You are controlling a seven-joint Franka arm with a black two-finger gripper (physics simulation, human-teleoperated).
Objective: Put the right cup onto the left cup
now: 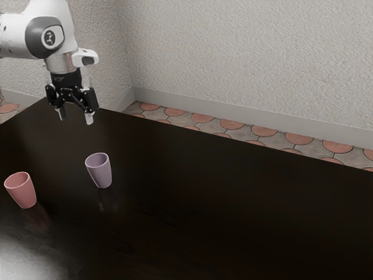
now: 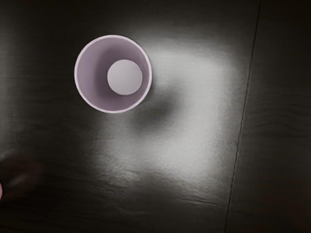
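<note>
My gripper point(image 1: 74, 116) hangs well above the table in the exterior view, open, with nothing between its fingers. Below it and toward the exterior view's right stands a purple cup point(image 1: 100, 171), upright on the table. A pink cup point(image 1: 21, 191) stands upright at the exterior view's left edge, apart from the purple one. In the wrist view I look down into the open mouth of the purple cup point(image 2: 88, 73). A sliver of the pink cup point(image 2: 1, 190) shows at that view's edge.
The dark table point(image 1: 233, 210) stretches under both cups and reflects them. Behind its far edge lie a tiled floor point(image 1: 265, 130) and a textured wall point(image 1: 245, 58).
</note>
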